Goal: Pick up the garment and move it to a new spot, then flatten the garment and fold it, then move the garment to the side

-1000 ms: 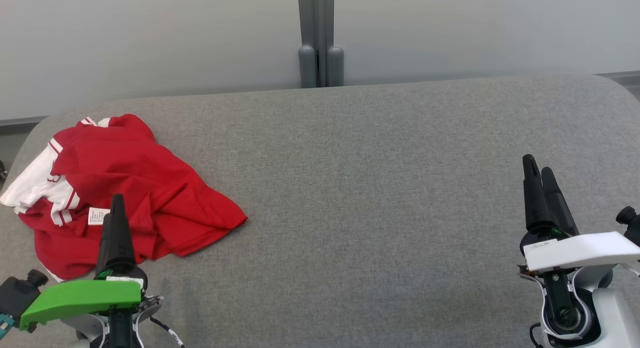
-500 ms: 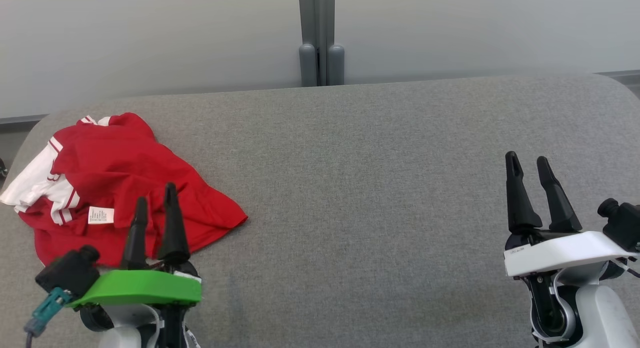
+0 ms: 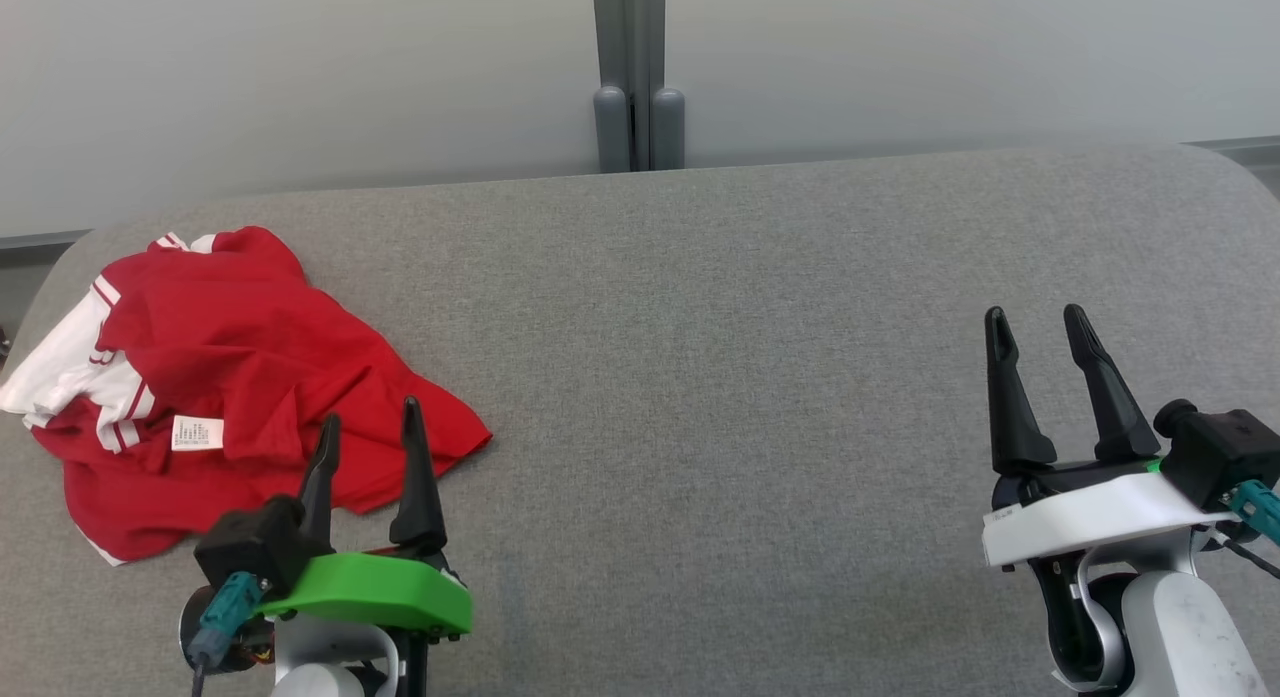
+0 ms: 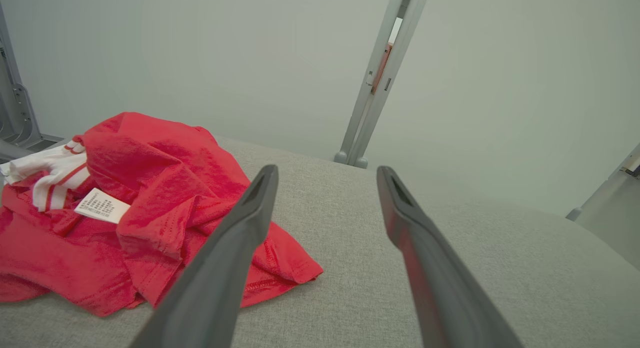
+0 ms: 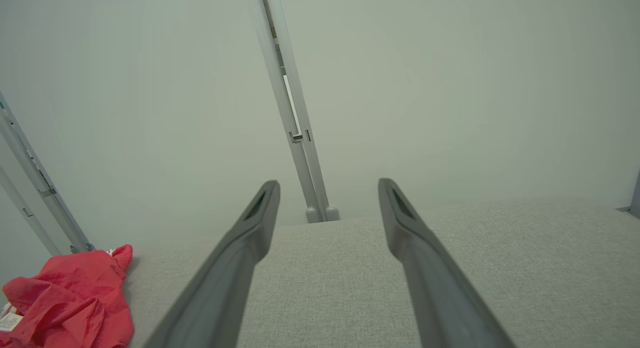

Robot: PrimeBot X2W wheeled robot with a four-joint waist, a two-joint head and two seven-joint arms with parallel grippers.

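The pick-up is judged not yet begun: the garment [image 3: 230,367] is found crumpled at the left end of the table [image 3: 750,377], the left gripper [image 3: 369,414] near it and the right gripper [image 3: 1035,315] well apart are seen spread and empty, and a reach onto the cloth is called for.

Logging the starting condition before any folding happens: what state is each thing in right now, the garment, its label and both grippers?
garment: crumpled in a heap, unfolded, not held.
label: exposed, facing up on the garment.
left gripper: open, empty, close to the garment's near edge.
right gripper: open, empty, well away from the garment.
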